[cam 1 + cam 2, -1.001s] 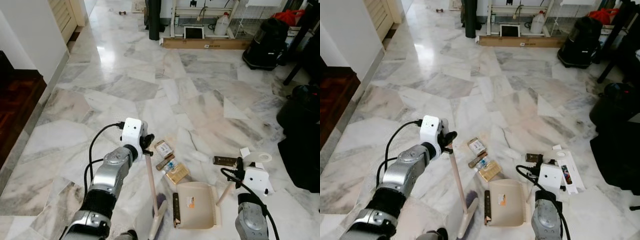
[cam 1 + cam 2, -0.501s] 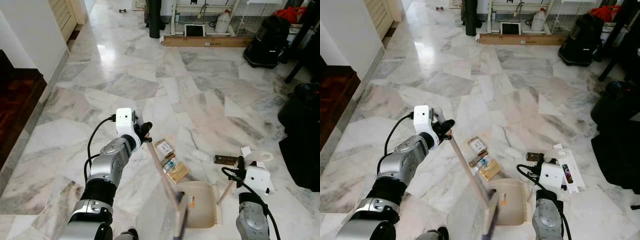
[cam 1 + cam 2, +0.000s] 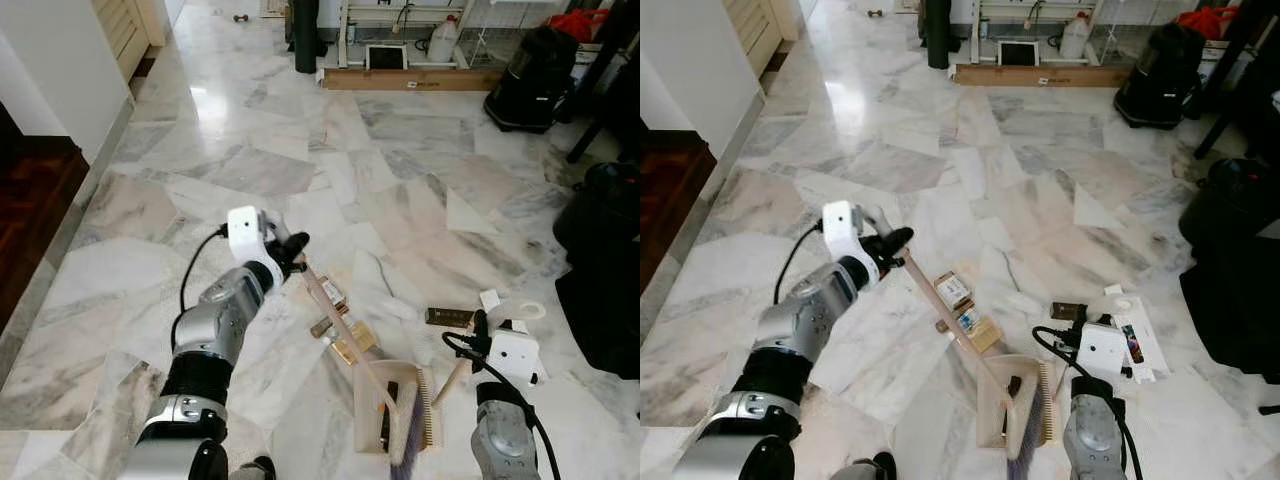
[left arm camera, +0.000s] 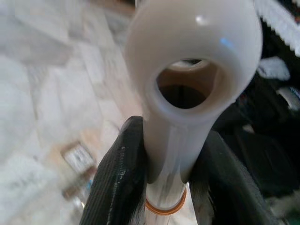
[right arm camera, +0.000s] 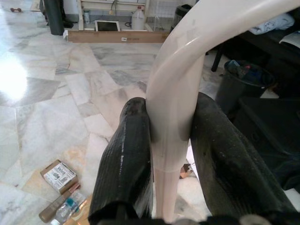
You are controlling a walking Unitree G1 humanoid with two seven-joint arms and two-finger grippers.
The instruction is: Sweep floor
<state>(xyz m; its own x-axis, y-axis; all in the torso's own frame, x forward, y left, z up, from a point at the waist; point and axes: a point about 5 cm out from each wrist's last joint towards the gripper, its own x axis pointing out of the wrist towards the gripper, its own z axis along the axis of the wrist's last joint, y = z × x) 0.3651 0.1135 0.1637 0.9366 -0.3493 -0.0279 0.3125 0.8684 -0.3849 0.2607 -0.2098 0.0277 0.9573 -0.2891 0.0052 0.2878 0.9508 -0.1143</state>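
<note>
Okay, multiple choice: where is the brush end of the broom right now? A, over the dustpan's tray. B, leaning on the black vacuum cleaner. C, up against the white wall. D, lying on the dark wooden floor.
A: the broom, held by the left tool, slants down so its brush head sits over the tray of the dustpan.

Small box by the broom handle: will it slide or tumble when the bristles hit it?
The small box lies flat on glossy marble floor, so it probably slides rather than tumbles. It looks like light cardboard, so the broom in the left gripper should move it easily; it may skid aside.
</note>
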